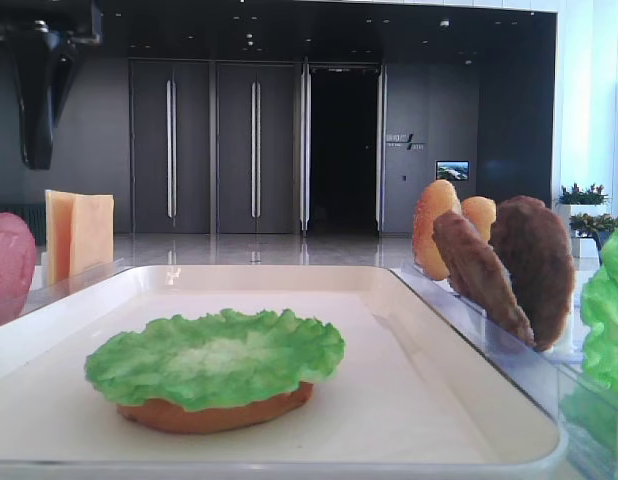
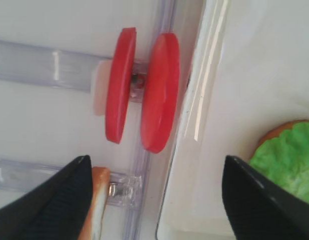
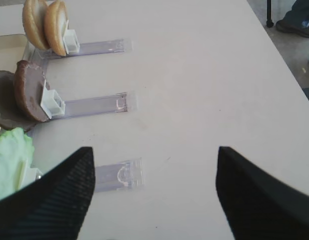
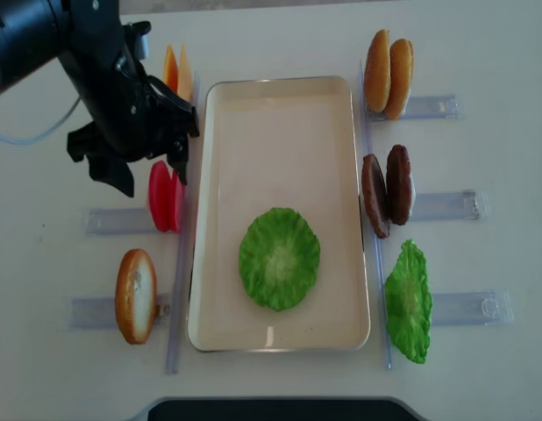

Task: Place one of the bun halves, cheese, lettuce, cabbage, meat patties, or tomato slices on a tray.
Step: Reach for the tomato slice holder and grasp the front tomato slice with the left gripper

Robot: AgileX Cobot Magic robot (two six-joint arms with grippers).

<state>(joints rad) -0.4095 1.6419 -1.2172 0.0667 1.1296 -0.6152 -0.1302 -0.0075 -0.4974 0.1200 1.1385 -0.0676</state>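
1. A cream tray [image 4: 280, 96] sits mid-worktop; on it a lettuce leaf [image 4: 279, 258] covers a bun base [image 1: 214, 413].
2. Left of the tray, two tomato slices [image 4: 165, 196] stand upright in a clear holder [image 4: 113, 220].
3. The left gripper [image 4: 148, 175] hangs over the slices, jaws spread, holding nothing.
4. The right gripper [image 3: 154, 192] is released, right of the tray, away from the meat patties [image 4: 387, 189].

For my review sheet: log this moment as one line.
left gripper: open, above red round tomato slices | right gripper: open, empty | cream rectangular tray: ruffled green lettuce leaf on orange-brown bun base
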